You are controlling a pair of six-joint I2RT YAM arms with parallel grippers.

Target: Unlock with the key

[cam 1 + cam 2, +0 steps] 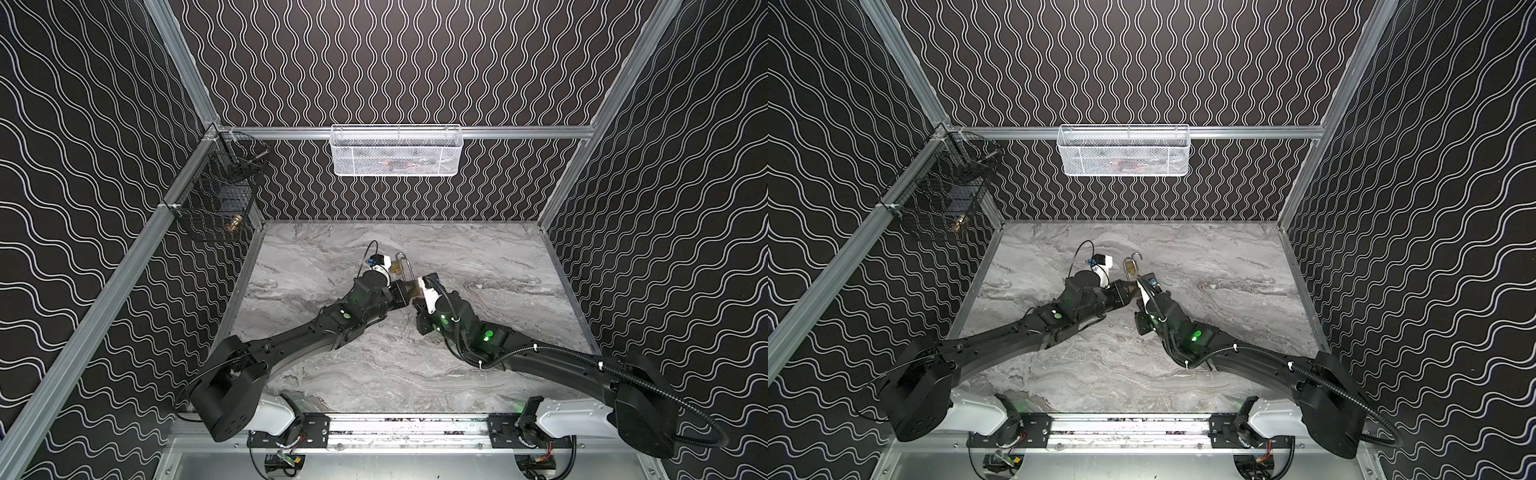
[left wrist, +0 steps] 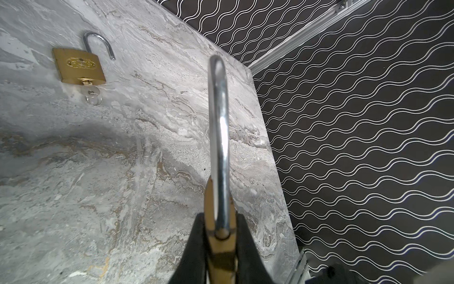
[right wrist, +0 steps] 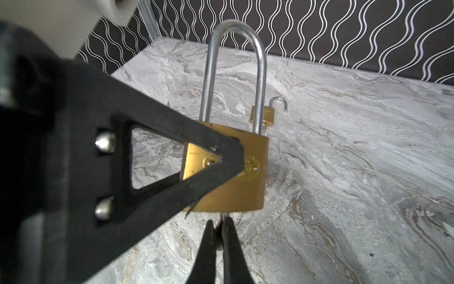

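- Mid-table, the left gripper [image 2: 219,236] clamps the long-shackle padlock [image 3: 245,191] by its brass body; a turn could twist it loose.
- The right gripper [image 3: 219,223] is pinched shut on the key [image 3: 224,216] under it; that thin hold may slip.

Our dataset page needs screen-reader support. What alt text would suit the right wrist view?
A long-shackled brass padlock, shackle closed, is clamped by the left gripper while the right gripper pinches the key at its underside. Beyond it, a smaller padlock lies on the marble table with its shackle open.
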